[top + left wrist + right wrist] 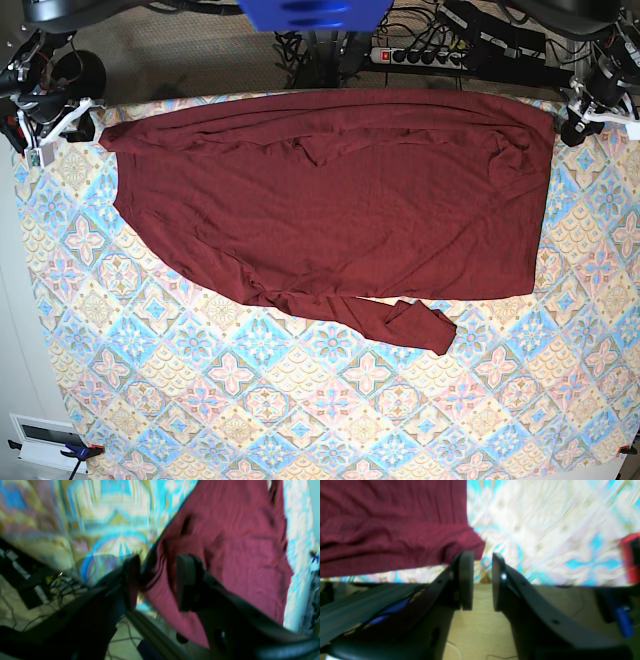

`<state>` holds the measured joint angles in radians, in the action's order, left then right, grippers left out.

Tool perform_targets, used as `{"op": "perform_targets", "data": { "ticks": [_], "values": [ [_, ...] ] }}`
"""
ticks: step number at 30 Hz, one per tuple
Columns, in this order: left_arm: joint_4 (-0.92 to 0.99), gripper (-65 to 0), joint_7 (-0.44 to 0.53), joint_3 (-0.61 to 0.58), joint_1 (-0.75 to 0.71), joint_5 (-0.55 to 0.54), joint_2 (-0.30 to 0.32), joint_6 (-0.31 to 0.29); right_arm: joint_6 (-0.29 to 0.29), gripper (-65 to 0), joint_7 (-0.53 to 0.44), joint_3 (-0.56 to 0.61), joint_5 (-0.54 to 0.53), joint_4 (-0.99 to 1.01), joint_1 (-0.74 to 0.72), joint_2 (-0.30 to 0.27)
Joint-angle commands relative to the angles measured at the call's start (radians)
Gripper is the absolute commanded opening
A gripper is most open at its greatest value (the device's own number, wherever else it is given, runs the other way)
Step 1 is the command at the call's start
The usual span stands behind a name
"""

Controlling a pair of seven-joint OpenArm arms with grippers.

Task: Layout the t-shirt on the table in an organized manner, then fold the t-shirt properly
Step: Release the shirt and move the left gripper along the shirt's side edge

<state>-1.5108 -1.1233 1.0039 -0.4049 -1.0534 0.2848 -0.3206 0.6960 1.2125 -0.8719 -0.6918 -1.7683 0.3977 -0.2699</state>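
In the left wrist view, the left gripper (156, 582) has its two fingers spread, with a clear gap between the pads. The near corner of the t-shirt (225, 555) lies in that gap below the pads, but neither pad presses it; the cloth lies loose and nothing is pinched. Beyond the shirt's corner the patterned table (107, 522) shows to one side, blurred, and floor with cables lies past the table's edge.

In the right wrist view, the right gripper (482, 580) also has its fingers parted, with a narrower gap. One pad (466, 580) sits just at the shirt's corner, overlapping it in the picture; whether it touches is unclear. The gap itself is bare, showing table edge and floor. The t-shirt (390, 525) fills the area to that side of the gripper, and the table (545, 530) runs off to the other side.

In the base view, the t-shirt (330, 205) lies spread flat across the far half of the table (300, 400), its long edge along the table's far rim, with some wrinkles. One sleeve is folded under and pokes out toward the table's middle. The two grippers sit at the shirt's two far corners, the left gripper (580, 118) at one and the right gripper (60, 125) at the other.
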Motion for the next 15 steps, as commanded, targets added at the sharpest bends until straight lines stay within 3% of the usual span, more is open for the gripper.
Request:
{"op": "perform_targets", "data": {
  "ticks": [1,6,11,15],
  "values": [
    [-0.017,-40.9,0.012,0.008,0.024,-0.02,0.024,-0.001,0.002,-52.4,-0.012,0.01,-0.001,-0.017,-0.004,-0.019],
    [-0.017,-40.9,0.012,0.003,0.128,0.015,0.064,-0.001,0.002,-52.5,-0.012,0.112,0.007,-0.018,-0.107,-0.036],
    [-0.014,-41.1,0.012,-0.007,0.324,0.216,0.067,-0.002,0.002,-52.5,-0.012,0.194,0.007,-0.018,-0.185,-0.07],
    [-0.01,-41.0,0.021,-0.133,0.469,0.347,0.063,-0.002,0.002,-52.5,-0.012,0.26,0.008,-0.018,-0.245,-0.075]
  ]
}}
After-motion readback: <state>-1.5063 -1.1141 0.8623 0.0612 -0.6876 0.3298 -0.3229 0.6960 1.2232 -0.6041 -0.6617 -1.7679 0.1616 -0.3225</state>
